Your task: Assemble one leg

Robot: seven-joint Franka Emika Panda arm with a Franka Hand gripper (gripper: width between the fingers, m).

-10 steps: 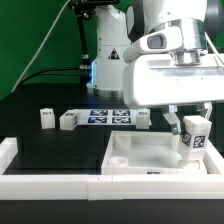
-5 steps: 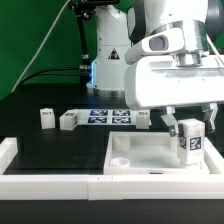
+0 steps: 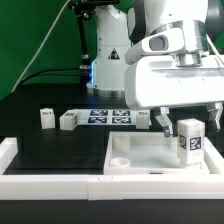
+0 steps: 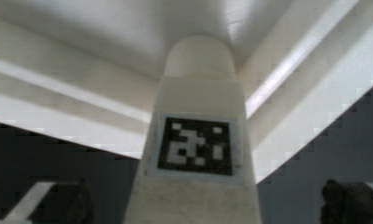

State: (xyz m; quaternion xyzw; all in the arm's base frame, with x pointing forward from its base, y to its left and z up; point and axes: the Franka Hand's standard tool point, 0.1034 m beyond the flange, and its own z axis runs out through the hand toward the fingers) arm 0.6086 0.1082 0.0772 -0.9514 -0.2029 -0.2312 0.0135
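1. Exterior view: the leg [image 3: 190,143] stands at about 4 o'clock from the picture's centre, on the near corner of the white panel [image 3: 140,158], on the exterior view's right. The hand [image 3: 191,125] hangs over it with a finger on either side. A thin gap shows on both sides, so the hand looks open and is gripping nothing.
2. Exterior view: the leg's long axis runs from 12 to 6 o'clock, close to plumb. Its tag faces the camera and its lower end meets the panel's corner. Whether that end sits fully in a socket cannot be told.
3. Exterior view: the step in hand seems to be fixing this leg into the corner. To do it well, the hand should close squarely on the upper part and centre itself first. It should then turn about the leg's own axis under light downward pressure. A one-sided touch could tip the post.
4. Exterior view: spare legs [image 3: 46,118] lie well apart at 9 o'clock on the black worktop [image 3: 60,150], beside the marker board [image 3: 105,116].
5. Wrist view: the leg [image 4: 201,110] points away from the camera toward the panel [image 4: 58,60], rounded end farthest. Dark fingertips [image 4: 41,200] flank it without touching.
6. Wrist view: the leg sits roughly midway between the fingers, so closing evenly should keep it straight.
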